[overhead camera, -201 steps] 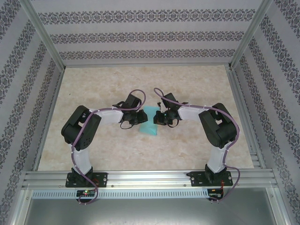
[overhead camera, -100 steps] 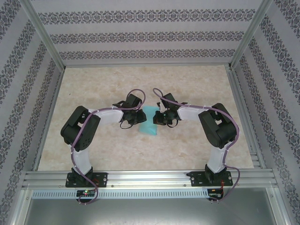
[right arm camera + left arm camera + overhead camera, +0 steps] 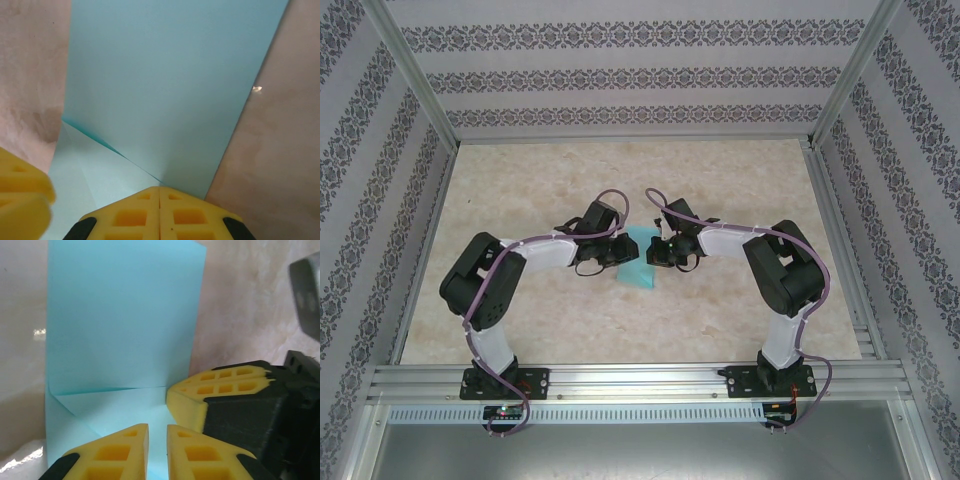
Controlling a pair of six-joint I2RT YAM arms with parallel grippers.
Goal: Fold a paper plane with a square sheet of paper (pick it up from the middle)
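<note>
paper (image 3: pixel 125 315) — near edge cut off

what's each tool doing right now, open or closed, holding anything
left tool: almost together with a slim gap, over the paper sheet; open or closed cannot be told
right tool: closed, down at the paper sheet, no grip visible

Beige mottled tabletop (image 3: pixel 620 170), patterned walls (image 3: pixel 630 75), aluminium frame rail (image 3: pixel 640 380)
</note>
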